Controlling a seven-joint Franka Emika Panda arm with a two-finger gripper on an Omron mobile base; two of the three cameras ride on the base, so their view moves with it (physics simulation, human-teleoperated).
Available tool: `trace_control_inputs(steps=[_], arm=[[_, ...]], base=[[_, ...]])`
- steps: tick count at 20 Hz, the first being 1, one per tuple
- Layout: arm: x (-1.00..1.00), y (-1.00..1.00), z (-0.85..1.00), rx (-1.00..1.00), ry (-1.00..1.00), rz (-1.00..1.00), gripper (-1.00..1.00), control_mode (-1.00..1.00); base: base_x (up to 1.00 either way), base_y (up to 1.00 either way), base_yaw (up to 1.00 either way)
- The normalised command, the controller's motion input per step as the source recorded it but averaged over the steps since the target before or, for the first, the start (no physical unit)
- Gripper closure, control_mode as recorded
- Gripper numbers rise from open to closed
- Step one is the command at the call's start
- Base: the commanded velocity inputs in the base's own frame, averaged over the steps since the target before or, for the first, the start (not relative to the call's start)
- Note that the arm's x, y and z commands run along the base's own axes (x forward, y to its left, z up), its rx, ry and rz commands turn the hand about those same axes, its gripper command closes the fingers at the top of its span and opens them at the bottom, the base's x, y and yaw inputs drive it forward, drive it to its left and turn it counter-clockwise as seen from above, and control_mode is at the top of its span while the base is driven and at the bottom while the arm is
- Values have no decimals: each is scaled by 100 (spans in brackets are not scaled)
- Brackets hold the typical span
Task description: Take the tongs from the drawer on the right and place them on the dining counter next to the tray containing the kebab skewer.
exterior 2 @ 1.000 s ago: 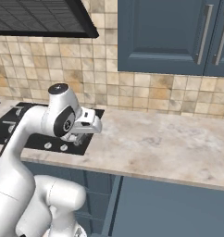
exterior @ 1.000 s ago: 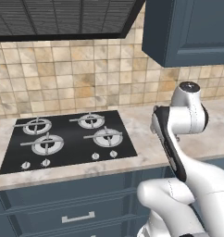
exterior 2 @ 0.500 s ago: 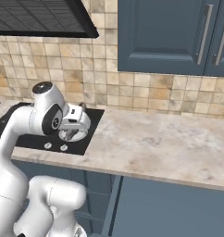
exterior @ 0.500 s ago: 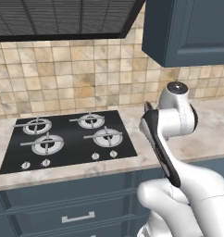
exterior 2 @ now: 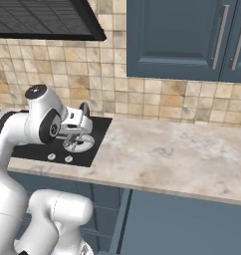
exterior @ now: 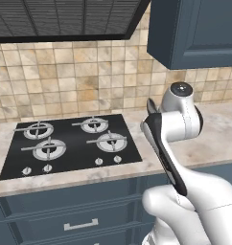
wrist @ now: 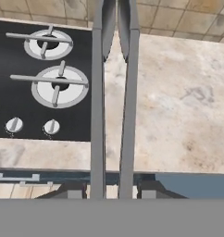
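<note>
Grasping the tongs point(wrist: 111, 106), the end effector point(wrist: 111, 190) has its two dark fingertips pressed against the outer sides of the slim grey metal arms, which run straight away from it as two flat, parallel strips with tapered ends. Below the held tongs lies a counter point(wrist: 178, 111) of beige marbled stone with soft brown veining. To the side of the tongs sits a glossy black hob point(wrist: 40, 78) with round silver burners, thin crossed grates and small round knobs. Beyond the tong ends rises a tan square-tiled backsplash point(wrist: 169, 16). Nearer the end effector, under the counter edge, runs a navy-blue cabinet front point(wrist: 188, 179).
</note>
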Motion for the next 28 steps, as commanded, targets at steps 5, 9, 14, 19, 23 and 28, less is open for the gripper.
trace_control_inputs(steps=[5, 9, 14, 19, 23, 28], arm=[[3, 0, 4, 0, -2, 0, 100, -100], [12, 0, 13, 0, -7, 0, 100, -100], [3, 0, 21, 0, -11, 0, 100, -100], [0, 0, 29, 0, -11, 0, 100, -100], [0, 0, 31, 0, -10, 0, 100, -100], [-6, 0, 24, 0, -7, 0, 100, -100]], base=[[0, 0, 0], [0, 0, 0], [0, 0, 0], [0, 0, 0], [0, 0, 0], [0, 0, 0]])
